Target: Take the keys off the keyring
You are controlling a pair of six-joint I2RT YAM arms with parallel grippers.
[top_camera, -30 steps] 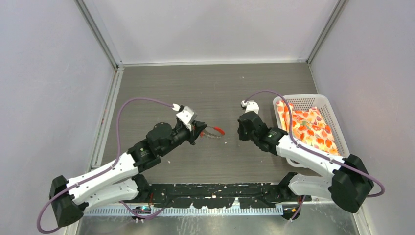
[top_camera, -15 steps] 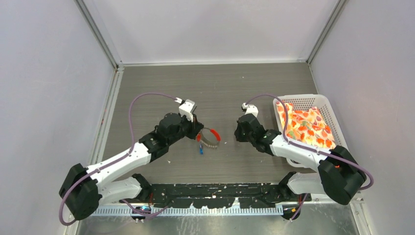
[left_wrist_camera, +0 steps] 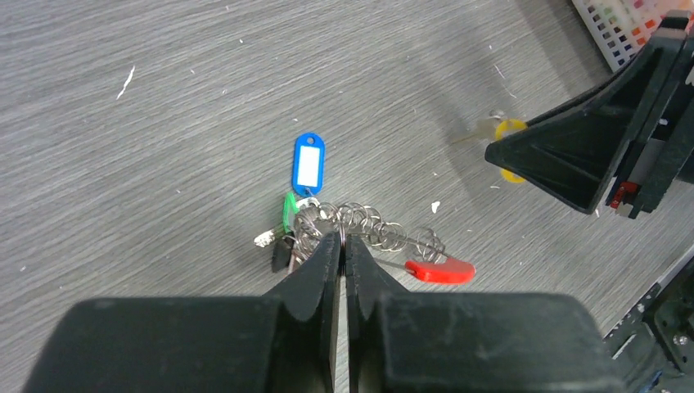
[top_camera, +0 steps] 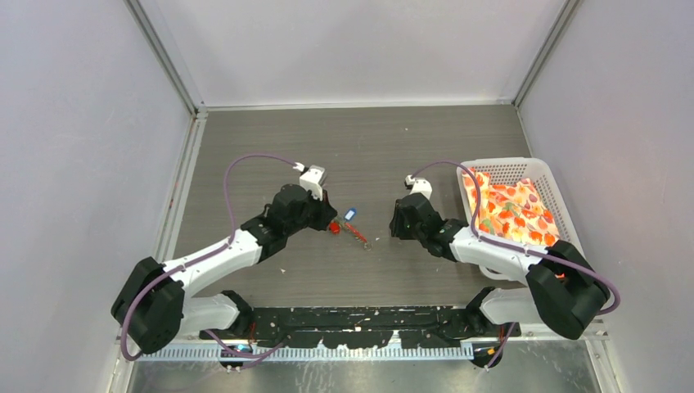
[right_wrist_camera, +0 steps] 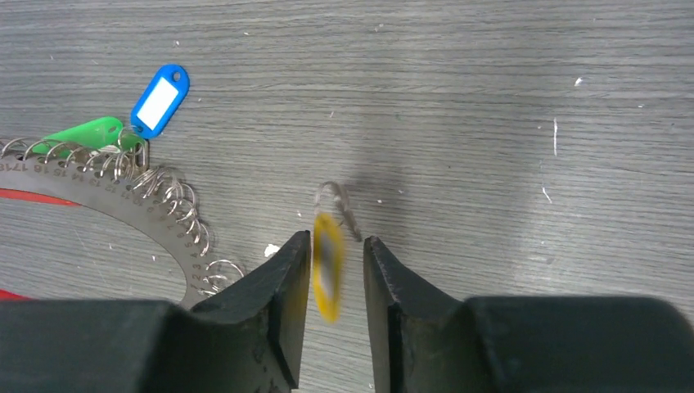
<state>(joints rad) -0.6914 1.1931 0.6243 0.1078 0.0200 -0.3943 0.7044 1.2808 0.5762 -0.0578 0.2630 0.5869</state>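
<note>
My left gripper (left_wrist_camera: 342,237) is shut on the keyring (left_wrist_camera: 385,231), a grey metal coil with a short red section (left_wrist_camera: 442,270), low over the table. A blue tag key (left_wrist_camera: 309,164) and a green tag key (left_wrist_camera: 288,211) hang on the ring by the jaws. In the top view the left gripper (top_camera: 331,223) holds the ring (top_camera: 355,233) at table centre, and the right gripper (top_camera: 393,225) is just right of it. My right gripper (right_wrist_camera: 337,237) is open. A blurred yellow tag key (right_wrist_camera: 327,266) sits loose between its jaws, off the ring.
A white basket (top_camera: 524,166) with an orange patterned cloth (top_camera: 511,211) stands right of the right arm. Small white specks lie on the dark wood-grain table (top_camera: 344,147). Grey walls close in the left, right and far sides.
My left arm has swung further in with the keyring, which now lies stretched out. The blue tag has flipped from below the ring to above it. My right gripper has moved down and opened.
</note>
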